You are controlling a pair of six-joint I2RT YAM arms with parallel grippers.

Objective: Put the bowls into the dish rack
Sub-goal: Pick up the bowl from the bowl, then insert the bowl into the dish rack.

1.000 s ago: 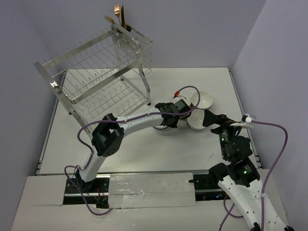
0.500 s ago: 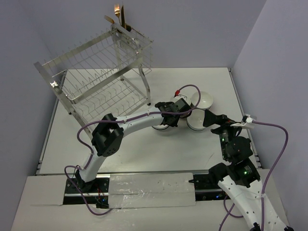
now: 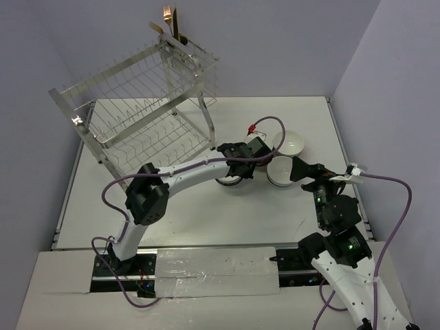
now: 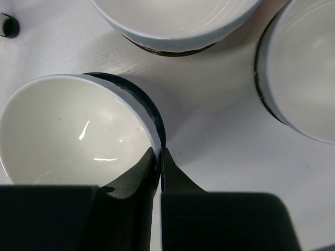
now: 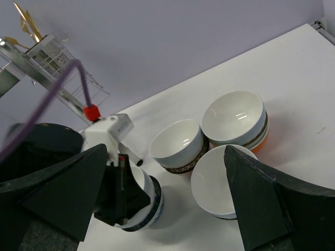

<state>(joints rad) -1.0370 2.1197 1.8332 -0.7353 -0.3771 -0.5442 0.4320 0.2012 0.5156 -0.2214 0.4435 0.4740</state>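
My left gripper (image 4: 158, 157) is shut on the right rim of a white bowl (image 4: 73, 130) with a dark blue bowl under it, one finger inside and one outside. From above, that gripper (image 3: 236, 170) and its bowl (image 3: 229, 181) sit mid-table. Close by are a brown-patterned bowl (image 5: 178, 146), a plain white bowl (image 5: 217, 183) and a stack of bowls (image 5: 235, 117) with an orange one at the bottom. My right gripper (image 5: 165, 148) is open and empty, just short of the bowls. The dish rack (image 3: 144, 103) stands at the far left.
Gold cutlery (image 3: 168, 24) stands in the cup at the rack's top corner. A purple cable with a red plug (image 3: 253, 129) loops over the left wrist. The table's right edge (image 3: 340, 137) runs close to the bowl stack (image 3: 289, 143).
The left jaws have closed onto the bowl's rim. The left arm's elbow has swung a little to the left. The right arm has not moved.
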